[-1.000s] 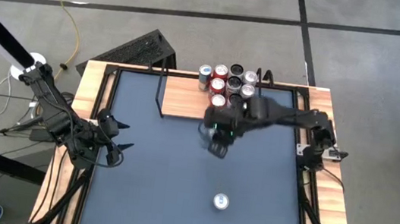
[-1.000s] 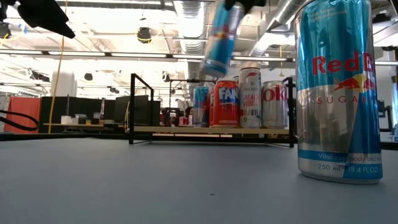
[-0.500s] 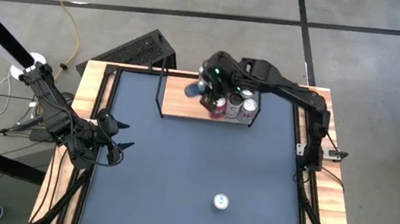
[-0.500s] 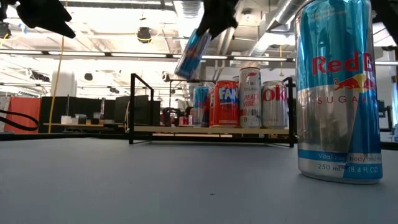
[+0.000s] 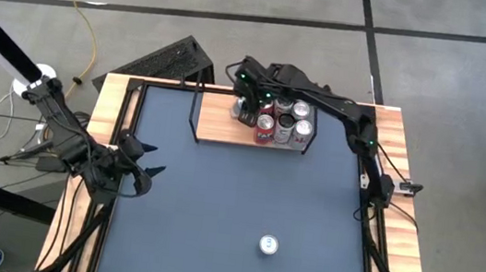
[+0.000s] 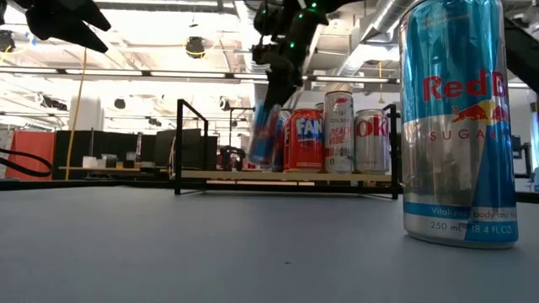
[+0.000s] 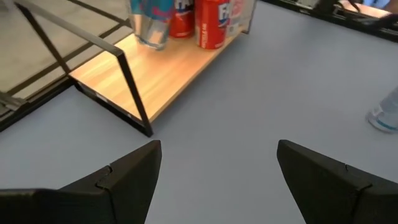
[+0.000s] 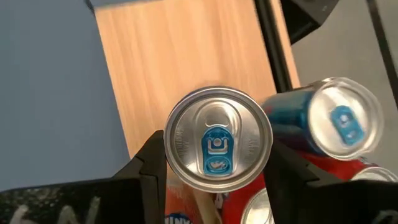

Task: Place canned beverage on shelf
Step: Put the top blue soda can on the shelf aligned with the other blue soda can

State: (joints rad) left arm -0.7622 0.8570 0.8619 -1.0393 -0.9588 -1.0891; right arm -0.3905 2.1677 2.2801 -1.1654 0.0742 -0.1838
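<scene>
The right gripper [image 5: 248, 107], at upper centre, clamps a blue can [image 8: 217, 145] over the shelf [image 5: 217, 119] beside stored cans [image 5: 284, 118], ready to lower it; the left gripper [image 7: 217, 180] waits open.

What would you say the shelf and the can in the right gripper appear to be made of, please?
The shelf: a light board with visible grain, probably wood or wood laminate, matte, with thin black rod end frames, likely painted metal. The can held by the right gripper: bare silvery lid with a pull tab, probably aluminium, and a glossy blue printed side.
</scene>
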